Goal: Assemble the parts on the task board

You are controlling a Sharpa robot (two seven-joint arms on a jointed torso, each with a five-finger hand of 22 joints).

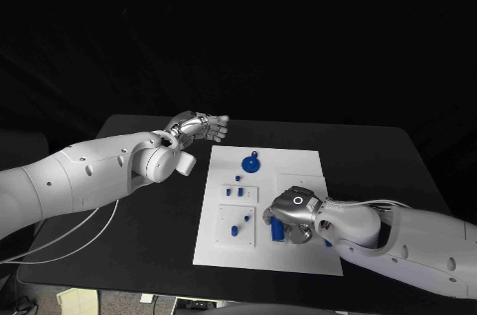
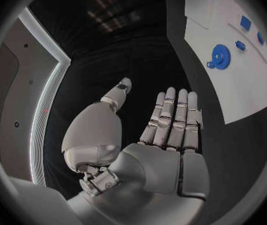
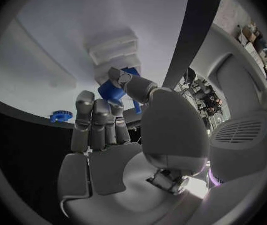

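My right hand is gripping a small blue plastic part over the flat white task board. My left hand is hovering beyond the board's far left corner, fingers apart, holding nothing.

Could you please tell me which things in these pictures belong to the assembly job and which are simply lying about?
For the job:
board
gear
blue part held in the right hand
small parts on the board
left hand, held open off the board

Lying about:
cable by the left arm

White task board lies flat mid-table, a blue gear near its far end.
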